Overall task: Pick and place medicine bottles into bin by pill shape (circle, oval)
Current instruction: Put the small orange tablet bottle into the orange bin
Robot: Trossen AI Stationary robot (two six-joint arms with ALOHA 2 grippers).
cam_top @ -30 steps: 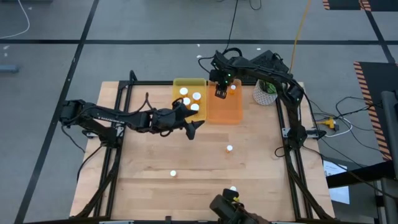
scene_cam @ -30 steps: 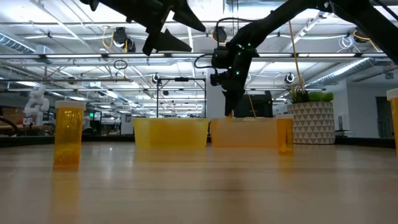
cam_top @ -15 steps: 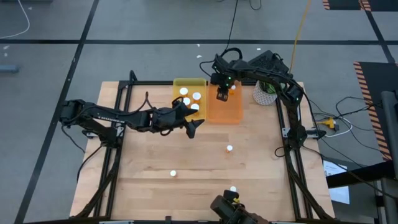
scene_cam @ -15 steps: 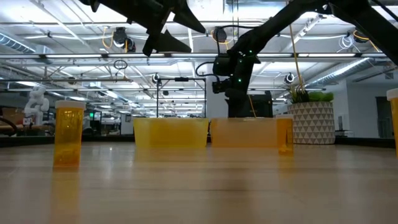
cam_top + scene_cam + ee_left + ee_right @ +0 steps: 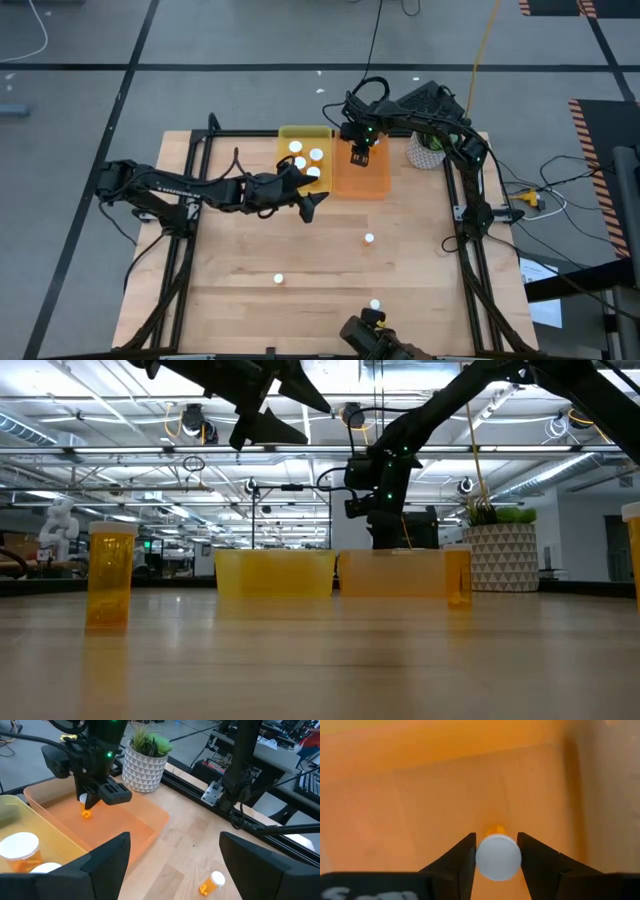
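With my right gripper clamped on a pill bottle, upright, cap toward wrist, orange tray lies directly below; left gripper parted, idle.

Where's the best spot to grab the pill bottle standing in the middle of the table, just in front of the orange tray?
Probably the orange body just under the white cap, coming straight down. The bottle stands upright with clear wood all around it, so fingers can close on its round sides from any direction. The left gripper hovers nearest, open; the right gripper is over the orange tray, shut on a bottle.
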